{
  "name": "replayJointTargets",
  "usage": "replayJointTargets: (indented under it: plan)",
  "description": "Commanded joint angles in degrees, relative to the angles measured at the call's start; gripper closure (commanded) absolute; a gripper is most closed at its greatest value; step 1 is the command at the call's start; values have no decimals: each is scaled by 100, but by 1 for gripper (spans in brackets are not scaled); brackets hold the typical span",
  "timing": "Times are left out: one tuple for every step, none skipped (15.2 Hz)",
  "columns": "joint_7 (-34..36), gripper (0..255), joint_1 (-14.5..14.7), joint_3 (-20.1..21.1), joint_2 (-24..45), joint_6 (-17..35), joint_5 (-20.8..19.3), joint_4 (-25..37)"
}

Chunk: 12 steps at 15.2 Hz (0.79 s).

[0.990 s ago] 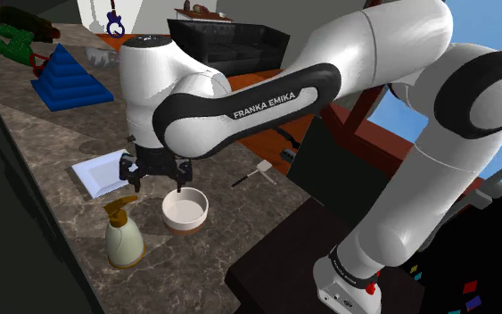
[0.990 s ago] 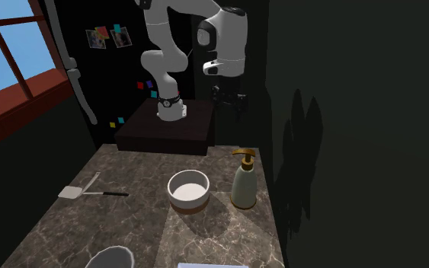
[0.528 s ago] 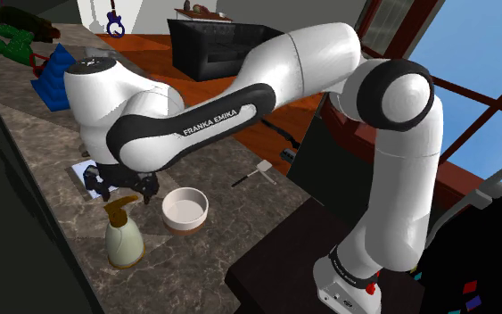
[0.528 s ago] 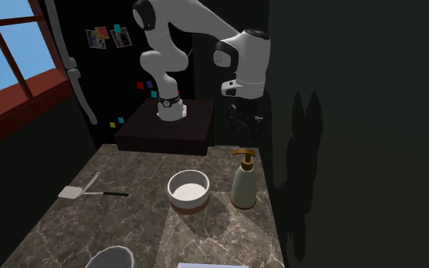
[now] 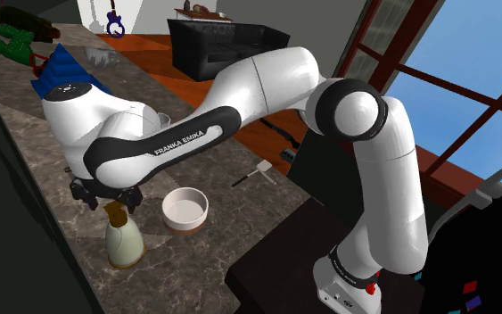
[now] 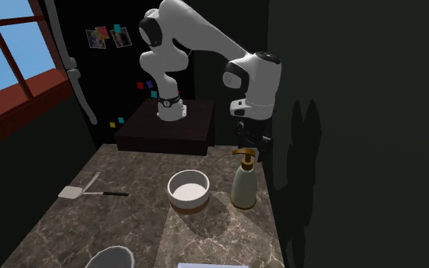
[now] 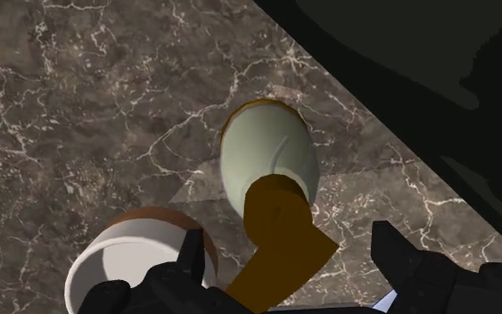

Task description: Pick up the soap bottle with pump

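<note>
The soap bottle (image 5: 124, 243) is pale green with a brown pump (image 5: 115, 212) and stands upright on the marble counter (image 5: 53, 161). My gripper (image 5: 108, 200) hangs just above the pump, open and holding nothing. In the second exterior view the gripper (image 6: 249, 145) is right over the bottle (image 6: 243, 189), close to the dark wall. The wrist view looks down on the bottle (image 7: 268, 161). Its pump head (image 7: 280, 234) lies between the spread fingers of the gripper (image 7: 292, 257) without touching them.
A white bowl with a brown base (image 5: 185, 210) (image 6: 188, 189) (image 7: 124, 263) stands close beside the bottle. A spatula (image 5: 256, 171) (image 6: 83, 192) lies farther off. A dark wall (image 6: 342, 152) rises to one side of the bottle. A blue pyramid (image 5: 60, 62) is at the counter's far end.
The arm swung from over the bowl to the shoulder view's left and came down above the bottle's pump. The fingers stayed open.
</note>
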Motion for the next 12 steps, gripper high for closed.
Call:
replayJointTargets:
  plan:
    - [37,0,12,-33,65,120,-47,-62]
    - [52,0,21,-50,103,171,-70,-79]
    - [60,0,26,-61,124,202,-84,-91]
    - [60,0,26,-61,125,201,-84,-89]
    - [63,255,18,-58,113,213,-82,-113]
    - [65,255,23,-59,119,212,-84,-107]
    - [66,255,25,-60,120,211,-85,-105]
    - [69,255,24,-58,115,214,-84,-113]
    - [67,255,16,-56,106,220,-82,-128]
    - [66,255,16,-58,111,224,-84,-127]
    - [64,255,11,-57,106,226,-82,-134]
    - [59,255,5,-57,103,226,-81,-136]
